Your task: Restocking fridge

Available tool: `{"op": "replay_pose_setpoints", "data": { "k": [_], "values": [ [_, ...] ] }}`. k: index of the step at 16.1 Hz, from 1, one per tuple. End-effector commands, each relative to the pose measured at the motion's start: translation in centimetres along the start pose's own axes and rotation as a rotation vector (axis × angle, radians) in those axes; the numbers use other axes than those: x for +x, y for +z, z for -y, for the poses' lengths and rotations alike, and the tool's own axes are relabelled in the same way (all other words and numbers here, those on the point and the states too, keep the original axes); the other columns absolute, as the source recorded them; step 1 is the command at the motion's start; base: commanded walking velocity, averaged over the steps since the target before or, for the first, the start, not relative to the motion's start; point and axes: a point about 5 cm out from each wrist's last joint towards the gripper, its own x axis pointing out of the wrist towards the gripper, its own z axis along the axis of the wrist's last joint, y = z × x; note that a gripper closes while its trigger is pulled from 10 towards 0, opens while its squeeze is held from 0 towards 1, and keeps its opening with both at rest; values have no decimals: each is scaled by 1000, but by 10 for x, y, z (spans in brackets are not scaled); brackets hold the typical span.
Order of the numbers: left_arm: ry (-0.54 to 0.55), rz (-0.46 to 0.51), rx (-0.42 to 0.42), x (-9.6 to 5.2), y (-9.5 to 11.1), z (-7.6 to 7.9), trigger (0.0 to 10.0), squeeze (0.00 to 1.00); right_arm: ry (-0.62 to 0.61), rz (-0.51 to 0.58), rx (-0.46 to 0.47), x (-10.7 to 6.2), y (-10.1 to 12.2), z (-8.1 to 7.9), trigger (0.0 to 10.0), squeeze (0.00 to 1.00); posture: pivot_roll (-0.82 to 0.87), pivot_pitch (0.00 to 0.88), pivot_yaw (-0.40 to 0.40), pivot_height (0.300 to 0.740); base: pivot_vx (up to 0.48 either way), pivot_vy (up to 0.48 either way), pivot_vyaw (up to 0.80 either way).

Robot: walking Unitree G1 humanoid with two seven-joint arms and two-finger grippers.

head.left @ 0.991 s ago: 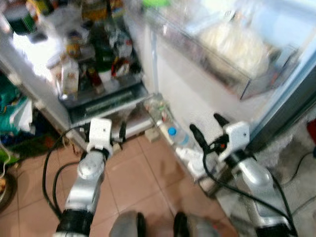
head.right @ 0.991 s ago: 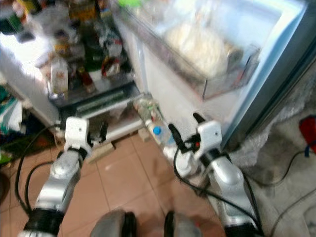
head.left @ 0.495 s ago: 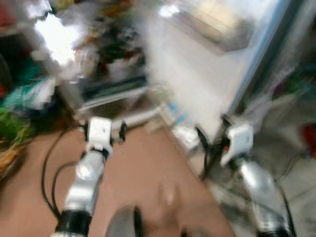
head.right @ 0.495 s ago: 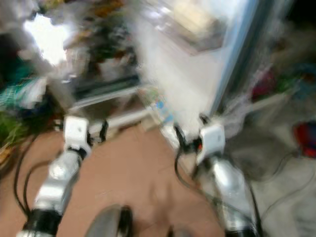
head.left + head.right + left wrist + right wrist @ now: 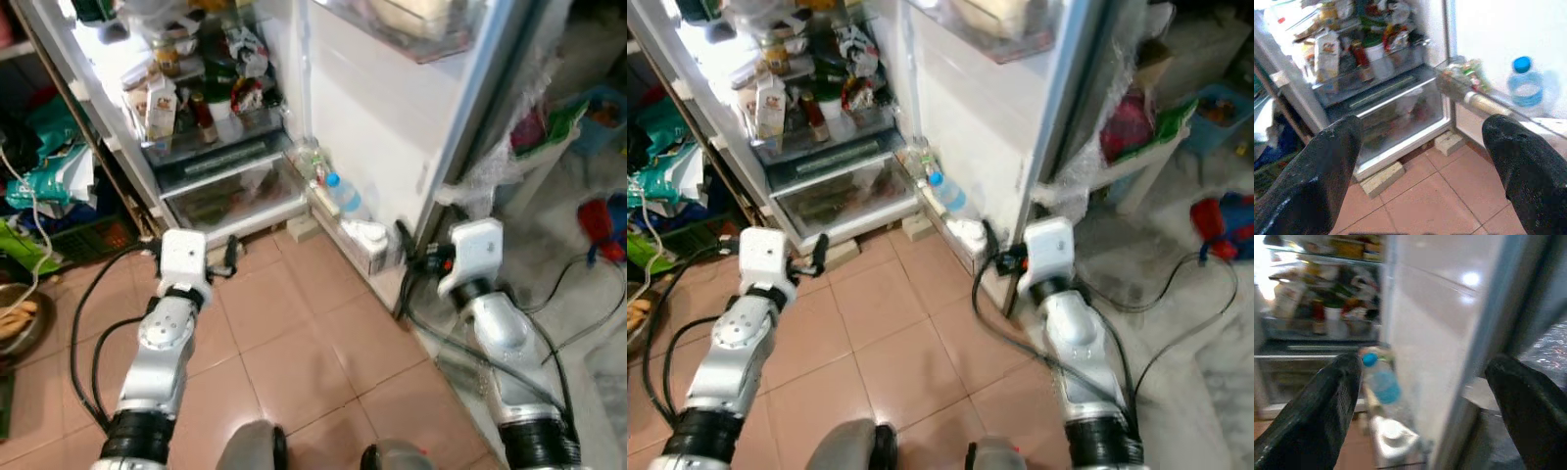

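I am standing at the open fridge [image 5: 211, 147], and I think the job is just starting. My left gripper [image 5: 1420, 161] and right gripper [image 5: 1420, 406] are both spread wide and are holding nothing, so I am carrying no food to put away. The fridge shelves are sitting ahead of my left gripper. The door [image 5: 382, 127] with its water bottle [image 5: 341, 193] is just beside my right gripper.

— How are the arms set?
— Both silver arms reach forward and low. The left gripper [image 5: 1420, 161] and right gripper [image 5: 1422, 401] each hold their black fingers spread wide, gripping nothing.
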Motion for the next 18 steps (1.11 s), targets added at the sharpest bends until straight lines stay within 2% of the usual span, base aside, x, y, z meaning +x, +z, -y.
{"op": "replay_pose_setpoints", "data": {
  "k": [1, 3, 4, 5, 7, 9, 14, 16, 18],
  "values": [
    [-13, 17, 47, 0, 4, -12, 10000, 0, -104, -19, -23, 7, 1, 10, 10000, 0, 31, 149, 56, 740, 0, 0, 0],
    [30, -17, 34, 1, -1, -25, 10000, 0, -190, -39, -38, 21, 2, 16, 10000, 0, 37, 144, 59, 740, 0, 0, 0],
    [36, -27, 24, 1, -2, -26, 10000, 0, -216, -47, -31, 26, 4, 19, 10000, 0, 50, 141, 57, 740, 0, 0, 0],
    [35, -27, -5, -1, -2, -26, 10000, 0, -251, -48, 26, 39, 7, 24, 10000, 0, 55, 138, 55, 740, 0, 0, 0],
    [31, -16, -33, -7, -3, -24, 10000, 0, -253, -27, 32, 48, 13, 25, 10000, 0, 64, 135, 50, 740, 0, 0, 0],
    [25, -20, -44, -12, -8, -20, 10000, 0, -240, 0, 16, 50, 17, 25, 10000, 0, 64, 129, 48, 740, 133, 0, 0],
    [-4, -29, -61, -14, -11, -8, 10000, 0, -249, 26, 9, 43, 15, 23, 10000, 0, 52, 107, 54, 740, 309, 0, 728],
    [-11, -28, -60, -14, -11, -5, 10000, 0, -258, 48, -24, 43, 18, 26, 10000, 0, 49, 104, 53, 740, 322, 0, 666],
    [2, -32, -72, -15, -12, -4, 10000, 0, -260, 54, -32, 37, 16, 27, 10000, 0, 50, 101, 44, 740, 156, 0, 278]
  ]
}}
